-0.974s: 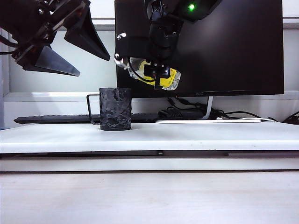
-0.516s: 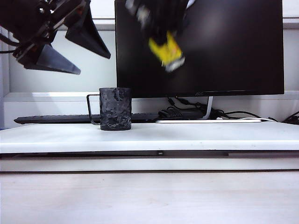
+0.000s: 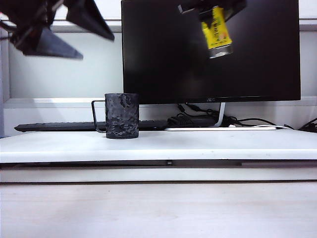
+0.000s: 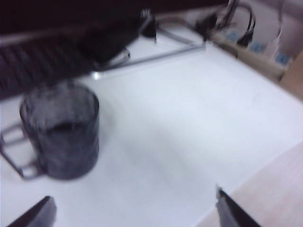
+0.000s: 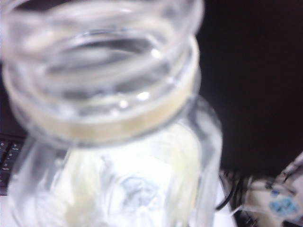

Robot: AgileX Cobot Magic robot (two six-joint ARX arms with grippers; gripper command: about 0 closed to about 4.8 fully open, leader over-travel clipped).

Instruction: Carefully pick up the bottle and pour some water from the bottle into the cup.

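The dark mottled cup (image 3: 121, 115) stands upright on the white desk, its wire handle pointing left. My left gripper (image 3: 69, 29) hangs open high above and to the left of it. In the left wrist view the cup (image 4: 60, 130) sits ahead of the wide-apart fingertips (image 4: 38, 215), with nothing between them. My right gripper (image 3: 212, 6) is at the top edge of the exterior view, shut on the bottle (image 3: 216, 30), whose yellow label shows nearly upright in front of the monitor, well right of the cup. The capless bottle (image 5: 102, 61) fills the right wrist view, hiding the fingers. I cannot make out the water.
A black monitor (image 3: 257, 59) stands behind on a thin stand, with a keyboard (image 3: 54, 126) and cables (image 3: 198, 119) at its foot. A power strip (image 4: 255, 47) lies at the desk's far side. The white desk (image 3: 198, 146) ends in a front edge above a wooden surface (image 3: 158, 208).
The right gripper carried the bottle up and to the right, away from above the cup, turning it from lying sideways to nearly upright. The left gripper rose slightly. The cup has not moved.
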